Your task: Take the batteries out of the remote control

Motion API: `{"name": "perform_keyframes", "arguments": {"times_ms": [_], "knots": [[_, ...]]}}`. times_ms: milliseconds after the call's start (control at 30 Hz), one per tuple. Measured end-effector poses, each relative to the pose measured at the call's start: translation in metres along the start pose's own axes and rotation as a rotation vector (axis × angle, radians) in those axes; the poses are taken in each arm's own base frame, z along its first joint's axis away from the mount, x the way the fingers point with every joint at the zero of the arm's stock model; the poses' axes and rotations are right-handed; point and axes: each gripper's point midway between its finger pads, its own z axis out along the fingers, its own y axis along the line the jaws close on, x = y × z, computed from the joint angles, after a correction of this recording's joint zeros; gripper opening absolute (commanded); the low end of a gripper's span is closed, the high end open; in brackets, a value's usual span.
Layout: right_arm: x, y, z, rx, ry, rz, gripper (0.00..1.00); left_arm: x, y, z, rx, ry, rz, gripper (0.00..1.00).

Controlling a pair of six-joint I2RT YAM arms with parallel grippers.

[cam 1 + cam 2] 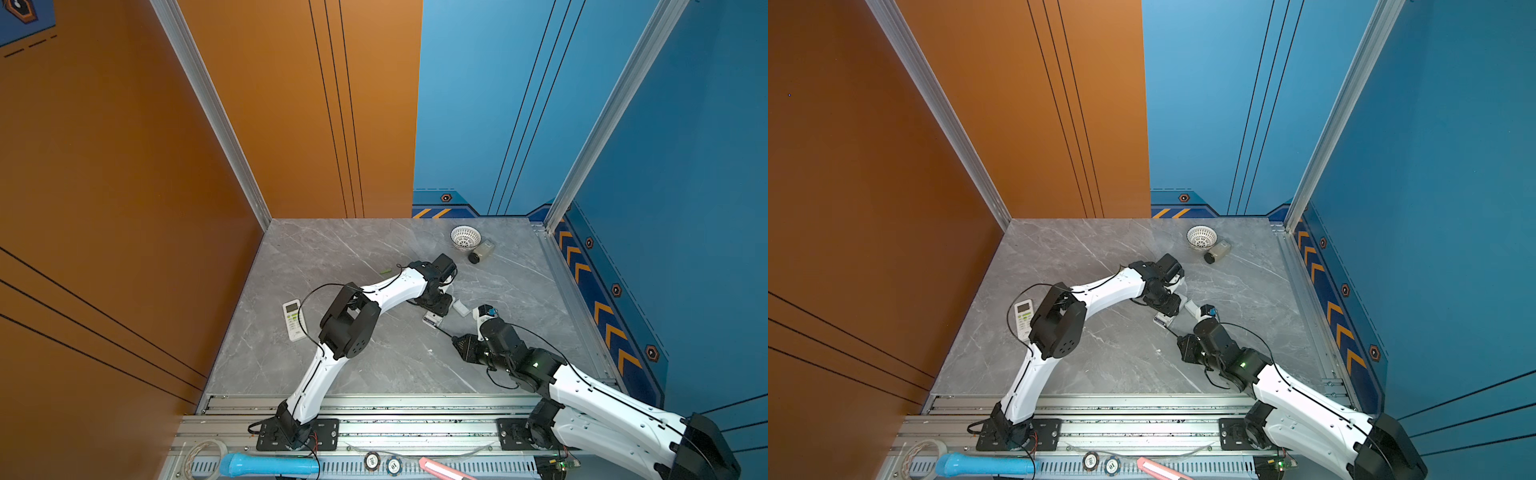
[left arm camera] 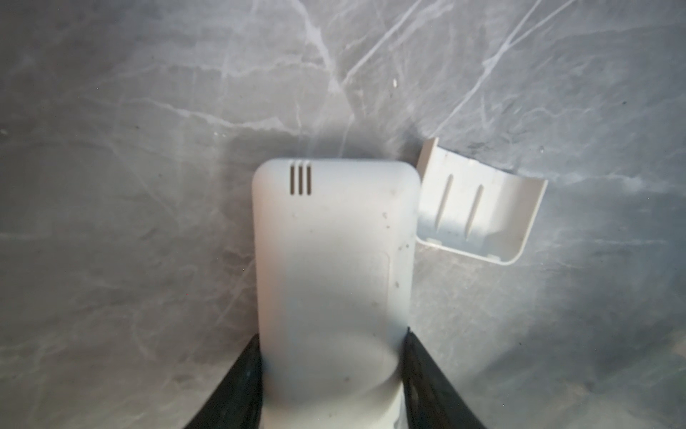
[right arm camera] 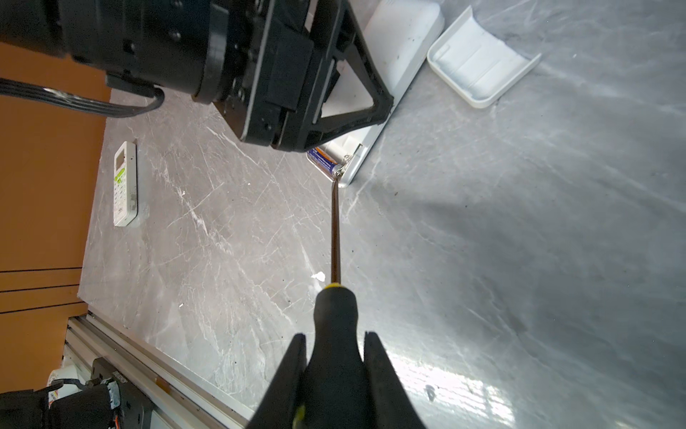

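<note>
battery (image 3: 323, 159) lies in remote (image 2: 330, 260) bay; left gripper (image 2: 332, 334) clamps remote, right gripper (image 3: 336, 338) clamps screwdriver (image 3: 336, 308).

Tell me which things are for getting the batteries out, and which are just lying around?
For the job: held remote, battery inside it, screwdriver, loose cover, green battery, maybe the other remote.
Lying about: white basket, small bottle, blue tube.

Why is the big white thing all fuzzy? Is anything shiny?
Left wrist view: the remote control sits very close to the lens, so it blurs; the loose cover beside it looks sharper. Right wrist view: light glares off the table beside the screwdriver, and a soft shadow darkens the table farther out.
</note>
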Motion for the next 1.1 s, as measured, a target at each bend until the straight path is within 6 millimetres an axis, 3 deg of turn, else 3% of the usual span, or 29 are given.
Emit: {"name": "perform_keyframes", "arguments": {"times_ms": [533,900,1000,1100], "knots": [[-0.006,0.007,0.016,0.015,-0.034,-0.025,0.0,-0.007,0.011,0.001,-0.042,-0.026,0.032,0.01],[0.004,-0.001,0.018,-0.052,-0.128,-0.105,0.0,-0.008,0.01,0.003,-0.04,-0.017,0.054,0.0],[0.006,-0.002,0.017,-0.073,-0.147,-0.121,0.0,-0.009,0.006,0.004,-0.02,-0.014,0.05,0.0],[-0.001,0.01,0.012,-0.128,-0.191,-0.128,0.0,-0.005,-0.01,0.005,0.039,-0.001,0.058,0.0]]}}
